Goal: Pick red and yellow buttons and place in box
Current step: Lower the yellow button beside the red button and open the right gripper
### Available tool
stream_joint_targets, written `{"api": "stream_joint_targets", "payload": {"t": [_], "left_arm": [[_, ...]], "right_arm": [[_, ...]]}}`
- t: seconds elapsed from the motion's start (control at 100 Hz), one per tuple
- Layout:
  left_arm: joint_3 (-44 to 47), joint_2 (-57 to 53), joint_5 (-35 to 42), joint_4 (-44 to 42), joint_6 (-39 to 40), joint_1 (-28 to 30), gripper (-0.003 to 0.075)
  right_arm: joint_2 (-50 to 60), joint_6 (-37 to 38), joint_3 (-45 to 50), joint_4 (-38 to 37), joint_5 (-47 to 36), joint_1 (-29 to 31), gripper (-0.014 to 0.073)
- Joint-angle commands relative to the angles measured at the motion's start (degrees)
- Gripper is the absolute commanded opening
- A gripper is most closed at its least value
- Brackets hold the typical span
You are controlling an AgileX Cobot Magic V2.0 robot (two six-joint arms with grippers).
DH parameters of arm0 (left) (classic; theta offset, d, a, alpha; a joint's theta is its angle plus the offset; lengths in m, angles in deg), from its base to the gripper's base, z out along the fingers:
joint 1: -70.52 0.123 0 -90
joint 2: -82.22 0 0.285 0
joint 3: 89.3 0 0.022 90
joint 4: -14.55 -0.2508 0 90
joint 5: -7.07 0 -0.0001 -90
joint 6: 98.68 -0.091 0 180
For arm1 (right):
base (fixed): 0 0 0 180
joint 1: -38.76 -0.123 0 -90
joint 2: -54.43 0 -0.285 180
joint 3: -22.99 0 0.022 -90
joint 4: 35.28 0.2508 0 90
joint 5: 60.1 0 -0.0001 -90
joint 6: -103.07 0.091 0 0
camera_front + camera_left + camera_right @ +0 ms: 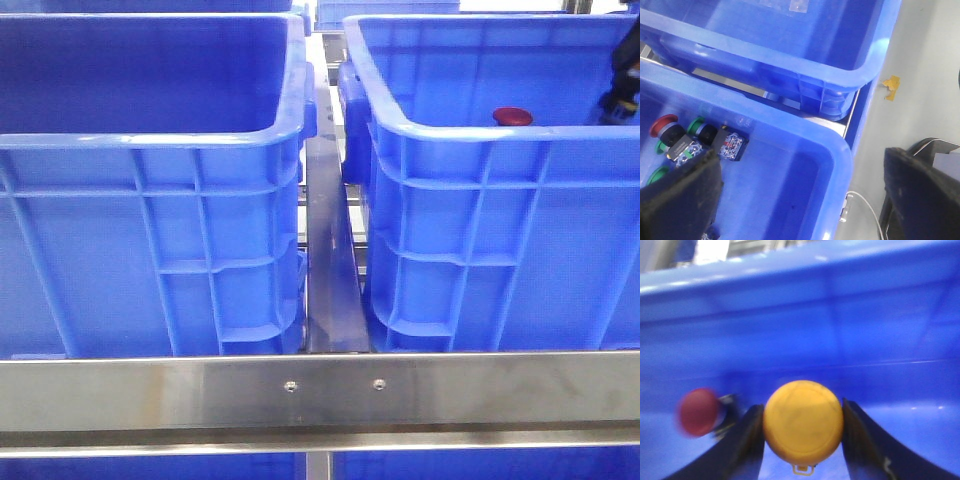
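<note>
In the right wrist view the yellow button [803, 421] sits between my right gripper's [803, 440] two dark fingers, which are shut on its sides. It is low inside a blue box [800, 330]. A red button [696, 411] lies blurred just beside one finger [747, 440]. The front view shows a red button [512, 116] inside the right box [480, 135], with part of my right arm [622, 85] at the box's far right. My left gripper [800, 165] hangs open and empty over a corner of another blue crate [840, 150].
The crate under my left gripper holds a red-capped switch [662, 125], green-capped ones [699, 124] and a contact block [730, 145]. A further blue crate [805, 65] stands close behind it. A metal rail [320, 390] crosses in front. The left crate [150, 150] hides its floor.
</note>
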State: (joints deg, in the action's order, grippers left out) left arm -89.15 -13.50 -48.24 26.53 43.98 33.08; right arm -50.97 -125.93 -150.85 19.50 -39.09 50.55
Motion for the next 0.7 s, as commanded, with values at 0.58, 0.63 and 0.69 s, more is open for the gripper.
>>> {"api": "stream_joint_targets", "payload": {"t": [0.58,0.63,0.69], "left_arm": [[-1.81,-1.91,2.42,1.02,0.75,-0.36,0.0620],[-1.81,-1.91,2.42,1.02,0.75,-0.36,0.0620],[-1.81,-1.91,2.42,1.02,0.75,-0.36,0.0620]], "right_arm": [[-6.83,-0.23,-5.95,1.78,-7.43,-2.31,0.0495],[-6.78,-0.23,-5.95,1.78,-7.04,-2.31,0.0558],[-6.42,-0.23,-5.95,1.78,-5.92,-2.31,0.0586]]}}
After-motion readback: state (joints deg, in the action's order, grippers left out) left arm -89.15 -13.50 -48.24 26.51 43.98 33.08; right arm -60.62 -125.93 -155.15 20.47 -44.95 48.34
